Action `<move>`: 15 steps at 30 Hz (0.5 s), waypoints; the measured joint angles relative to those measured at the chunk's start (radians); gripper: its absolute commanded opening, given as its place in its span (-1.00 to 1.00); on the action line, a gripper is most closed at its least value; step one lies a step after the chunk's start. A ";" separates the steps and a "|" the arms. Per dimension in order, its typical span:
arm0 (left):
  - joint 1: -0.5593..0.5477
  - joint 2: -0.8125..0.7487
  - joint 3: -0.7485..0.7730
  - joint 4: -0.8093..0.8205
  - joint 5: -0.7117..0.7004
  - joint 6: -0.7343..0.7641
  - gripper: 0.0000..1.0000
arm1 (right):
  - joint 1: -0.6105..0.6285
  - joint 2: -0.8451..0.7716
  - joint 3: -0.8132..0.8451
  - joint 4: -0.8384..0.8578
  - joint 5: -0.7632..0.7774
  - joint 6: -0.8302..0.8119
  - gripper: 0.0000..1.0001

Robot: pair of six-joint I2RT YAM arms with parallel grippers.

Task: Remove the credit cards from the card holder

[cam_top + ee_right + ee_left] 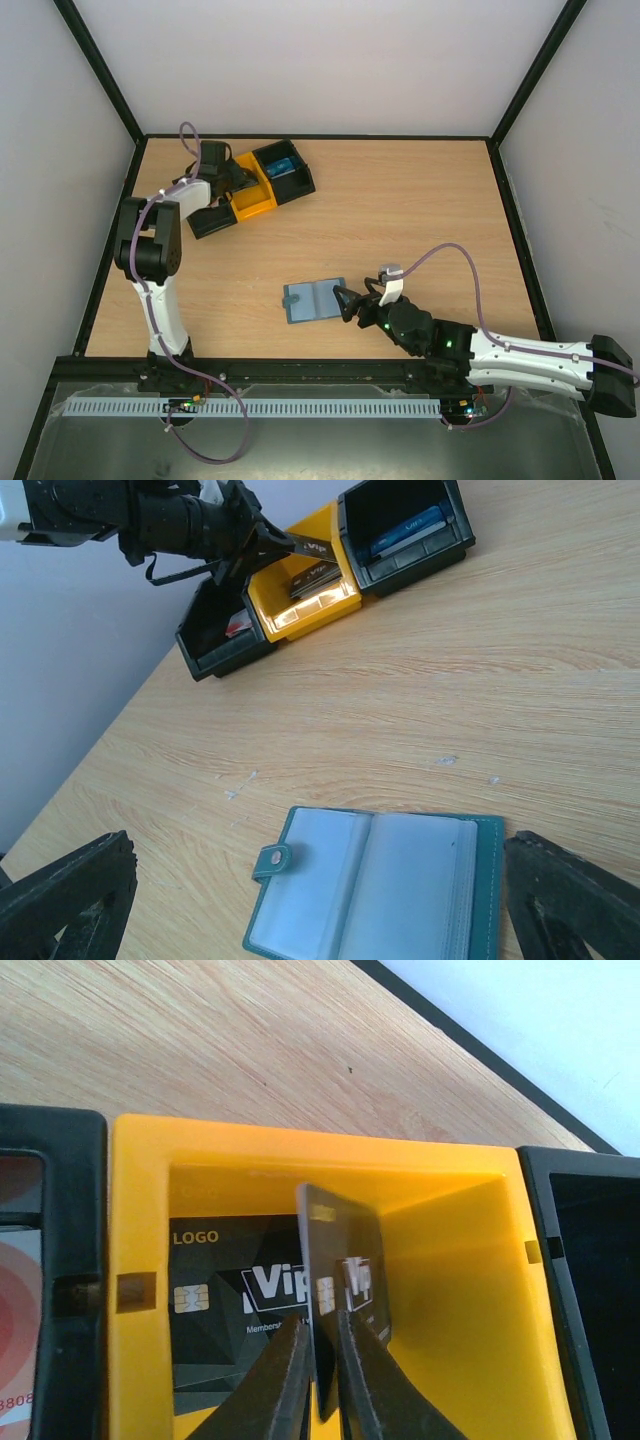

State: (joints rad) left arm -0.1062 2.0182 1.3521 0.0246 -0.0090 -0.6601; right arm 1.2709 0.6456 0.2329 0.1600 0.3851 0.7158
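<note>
**Black card held over the yellow bin; holder lies open beside the idle right gripper**

The table carries the whole layout. Your left arm reaches to the far-left corner, and your right arm lies low along the near edge. The three-compartment tray stands at the far left. Its compartments appear to sort cards by colour, which would explain why the left gripper is over the yellow middle one.

The card holder lies open and flat towards the near middle of the table, well apart from the tray, clear pockets facing up. No card shows in them, though the layered sleeves on one side could hide one. The right gripper is released. Its jaws stand wide apart, both near the right end of the holder and neither touching it, probably so you can pin it if another card must be drawn.

A black VIP card lies flat on the floor of the yellow compartment. A second black card is clamped on edge in the left gripper's jaws, nearly upright above the first. That hold likely lets it clear the walls. A red-patterned card lies in one black end compartment and a blue card in the other. The snap tab hangs unfastened at the edge of the holder's cover.

Judged from this, release comes next, then a check of the sleeves
</note>
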 measured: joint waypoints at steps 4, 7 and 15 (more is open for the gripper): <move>0.000 0.002 0.007 -0.001 0.010 0.003 -0.54 | 0.000 -0.014 0.000 -0.006 0.008 0.002 0.95; 0.000 0.002 0.021 -0.014 0.013 0.006 -0.48 | 0.000 -0.035 0.000 -0.006 0.011 0.003 0.96; 0.007 -0.005 0.112 -0.096 0.043 0.013 -0.08 | 0.000 -0.043 0.000 -0.036 0.018 0.024 0.95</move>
State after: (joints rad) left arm -0.0994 2.0129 1.4639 -0.0715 0.0341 -0.6472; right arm 1.2709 0.6025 0.2329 0.1238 0.4026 0.7403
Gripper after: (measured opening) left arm 0.416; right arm 0.978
